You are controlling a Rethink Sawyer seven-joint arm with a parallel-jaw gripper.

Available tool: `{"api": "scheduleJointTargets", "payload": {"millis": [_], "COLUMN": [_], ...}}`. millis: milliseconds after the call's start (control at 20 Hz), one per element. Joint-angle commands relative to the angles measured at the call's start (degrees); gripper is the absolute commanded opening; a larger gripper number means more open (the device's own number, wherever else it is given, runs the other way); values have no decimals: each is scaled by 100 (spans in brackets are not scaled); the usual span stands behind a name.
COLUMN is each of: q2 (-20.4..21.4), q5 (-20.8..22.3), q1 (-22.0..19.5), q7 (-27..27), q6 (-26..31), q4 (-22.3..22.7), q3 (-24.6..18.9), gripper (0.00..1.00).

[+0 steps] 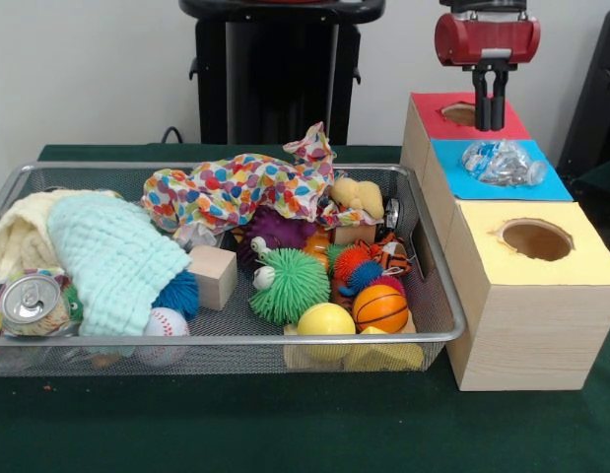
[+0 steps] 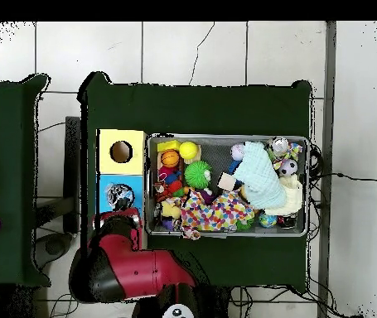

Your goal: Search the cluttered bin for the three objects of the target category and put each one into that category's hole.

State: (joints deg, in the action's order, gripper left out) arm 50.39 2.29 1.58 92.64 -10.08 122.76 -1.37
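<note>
The wire mesh bin is full of toys and cloths; it also shows in the overhead view. One crumpled clear bottle lies on the blue surround, covering the hole; it also shows in the overhead view. No other clear bottle shows in the bin. My gripper hangs just above and behind that bottle, over the line between the red and blue sections. Its fingers stand close together with nothing between them. In the overhead view the red arm hides the gripper.
The wooden box has a red-surround hole at the back and a yellow-surround hole at the front. In the bin lie a silver soda can, a mint cloth, a spotted cloth, a wooden block and several balls.
</note>
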Motion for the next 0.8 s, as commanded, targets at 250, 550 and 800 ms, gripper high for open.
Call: {"api": "scheduleJointTargets", "payload": {"millis": [250,550,800], "q2": [-701,-1070,-1288], "q5": [137,9,-80], "q1": [-51,123,230], "q7": [873,877,908], "q6": [-212,-422,-561], "q4": [-403,-646,-751], "q3": [-180,-36,42], "gripper": [0,0,0]}}
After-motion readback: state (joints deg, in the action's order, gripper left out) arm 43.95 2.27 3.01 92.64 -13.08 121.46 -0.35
